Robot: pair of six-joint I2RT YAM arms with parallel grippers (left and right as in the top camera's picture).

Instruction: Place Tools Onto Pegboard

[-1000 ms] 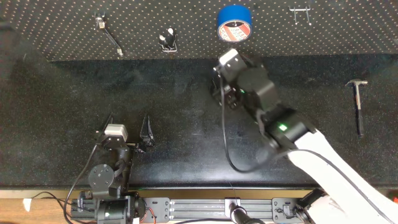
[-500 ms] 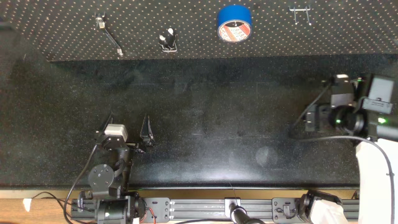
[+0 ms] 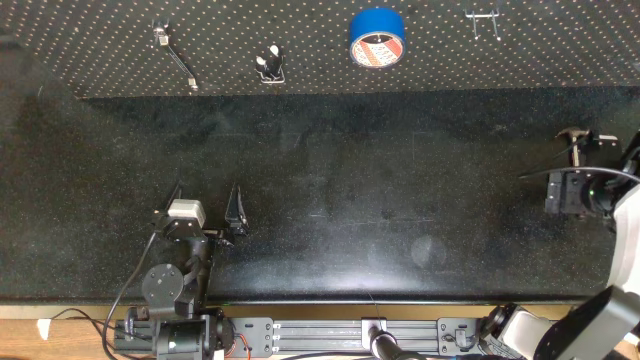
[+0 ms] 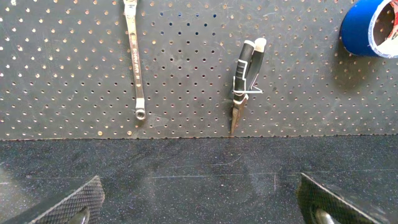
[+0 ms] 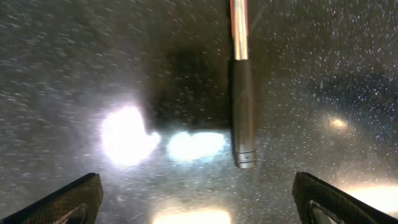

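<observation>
The right gripper hangs low over the worktop and points down, its fingers spread wide and empty. Beneath lies the hammer, with a dark grip and a lighter shaft. The end of its grip lies between the fingers and touches neither. The left gripper is also wide open and empty.

I'm seeing the speckled counter glinting glossily; the hammer is showing a matt dark grip and shiny metal shaft.
</observation>
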